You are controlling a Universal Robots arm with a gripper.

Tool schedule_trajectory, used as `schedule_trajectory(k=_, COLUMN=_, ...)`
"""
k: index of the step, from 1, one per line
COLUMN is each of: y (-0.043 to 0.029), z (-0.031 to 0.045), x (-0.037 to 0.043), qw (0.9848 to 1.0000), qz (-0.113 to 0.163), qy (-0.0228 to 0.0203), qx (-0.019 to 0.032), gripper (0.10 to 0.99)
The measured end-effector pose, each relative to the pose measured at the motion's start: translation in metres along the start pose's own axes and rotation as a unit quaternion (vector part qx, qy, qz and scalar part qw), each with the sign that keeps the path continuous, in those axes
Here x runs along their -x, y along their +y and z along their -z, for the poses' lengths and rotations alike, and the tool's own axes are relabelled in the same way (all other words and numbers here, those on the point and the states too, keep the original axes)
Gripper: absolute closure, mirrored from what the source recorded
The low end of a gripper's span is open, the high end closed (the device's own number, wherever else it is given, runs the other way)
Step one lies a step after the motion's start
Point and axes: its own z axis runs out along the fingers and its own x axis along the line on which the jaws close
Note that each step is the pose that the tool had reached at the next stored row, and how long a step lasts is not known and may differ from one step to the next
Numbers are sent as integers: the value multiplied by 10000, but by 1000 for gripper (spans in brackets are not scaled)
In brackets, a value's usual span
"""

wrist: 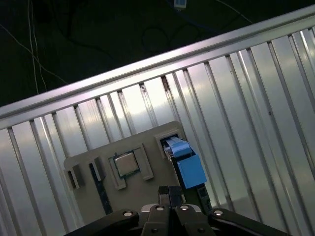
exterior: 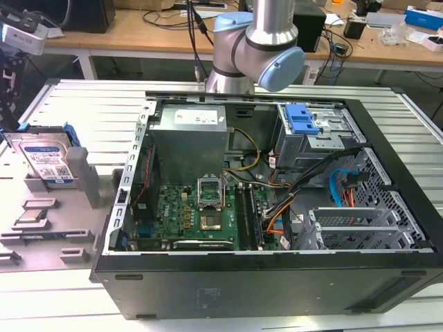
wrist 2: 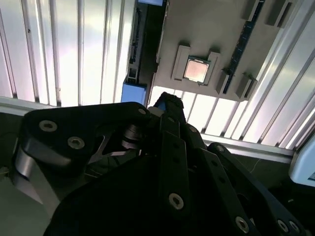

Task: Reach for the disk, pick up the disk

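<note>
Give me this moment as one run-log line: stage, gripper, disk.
stage: reach | gripper: above grey fixture, clear of disk | disk: upright in its slot, not grasped
</note>
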Motion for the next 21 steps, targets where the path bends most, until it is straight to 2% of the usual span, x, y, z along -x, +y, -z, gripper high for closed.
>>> schedule_trajectory(k=9, y=0, z=0, x=0, qw=9991, qz=424, qy=16, qx=0, gripper=980)
schedule_trajectory(k=14, y=0, z=0, x=0, qw=9977, qz=676, qy=26, qx=0, gripper=980)
schedule_trajectory(k=21, y=0, z=0, x=0, qw=9948, qz=1015, qy=39, qx=0, gripper=980)
